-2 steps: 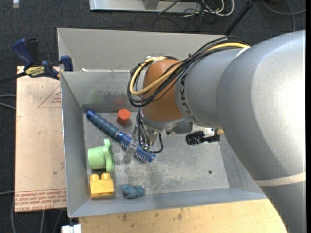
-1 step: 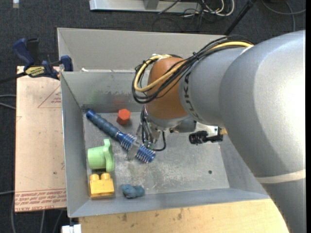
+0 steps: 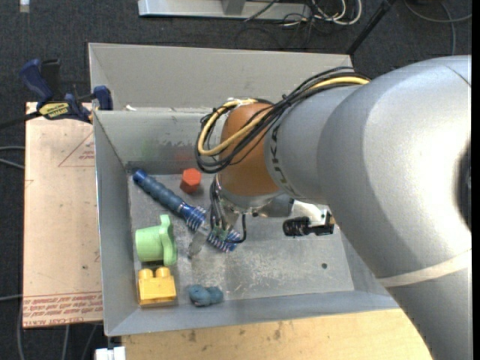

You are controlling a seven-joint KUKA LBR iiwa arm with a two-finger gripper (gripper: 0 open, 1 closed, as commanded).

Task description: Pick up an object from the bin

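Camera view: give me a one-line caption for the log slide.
Gripper low over the bristle end of a blue brush mid-bin, green plastic piece and yellow block nearby.

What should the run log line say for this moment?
claw: down at bin centre | over: bristled end of blue brush | nearest: orange block, green cylinder | hold: unconfirmed
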